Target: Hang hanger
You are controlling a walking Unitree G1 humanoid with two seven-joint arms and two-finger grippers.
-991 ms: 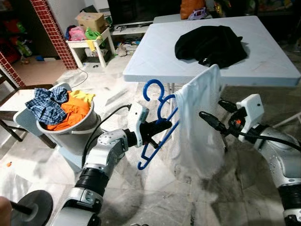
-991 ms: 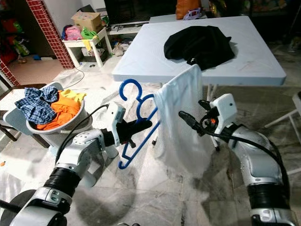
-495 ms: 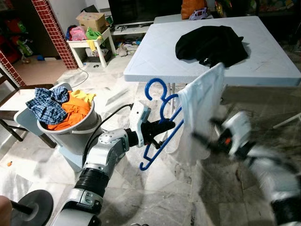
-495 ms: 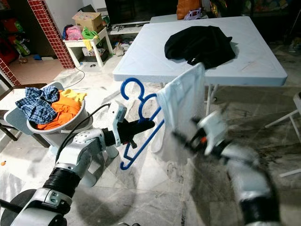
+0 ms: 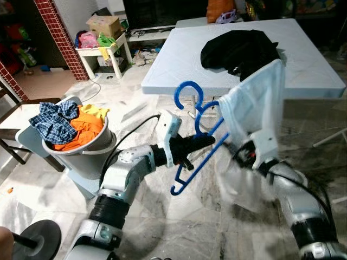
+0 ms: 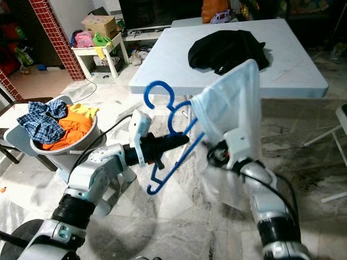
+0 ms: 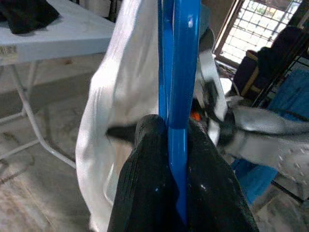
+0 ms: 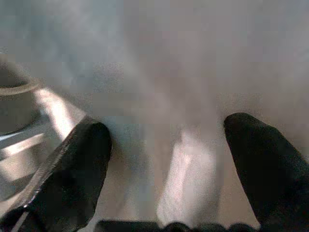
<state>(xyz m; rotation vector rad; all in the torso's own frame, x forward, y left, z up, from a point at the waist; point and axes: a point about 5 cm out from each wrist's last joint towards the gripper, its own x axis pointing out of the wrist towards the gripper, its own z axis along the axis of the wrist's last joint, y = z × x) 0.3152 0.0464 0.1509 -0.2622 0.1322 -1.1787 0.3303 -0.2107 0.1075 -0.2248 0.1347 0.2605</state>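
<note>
My left gripper (image 5: 203,143) is shut on the upper part of a blue plastic hanger (image 5: 191,97), held up in front of the table with its hook uppermost. The left wrist view shows the black fingers (image 7: 145,159) clamped on the blue bar (image 7: 179,72). A white garment (image 5: 255,103) is draped over the hanger's right end and hangs down. My right gripper (image 8: 166,140) is open, pushed in against the garment's lower part, where its white wrist (image 5: 260,149) shows at the cloth's edge. Blurred white cloth lies between its fingers.
A white table (image 5: 179,59) stands behind with a black garment (image 5: 238,49) on it. On the left, a grey laundry basket (image 5: 81,157) holds orange and plaid clothes. A small white side table (image 5: 103,51) and a brick column (image 5: 57,32) stand far left. The floor is marble.
My right arm has swung left, in under the white garment. My left gripper has carried the hanger up and to the right, and the garment now hangs higher.
</note>
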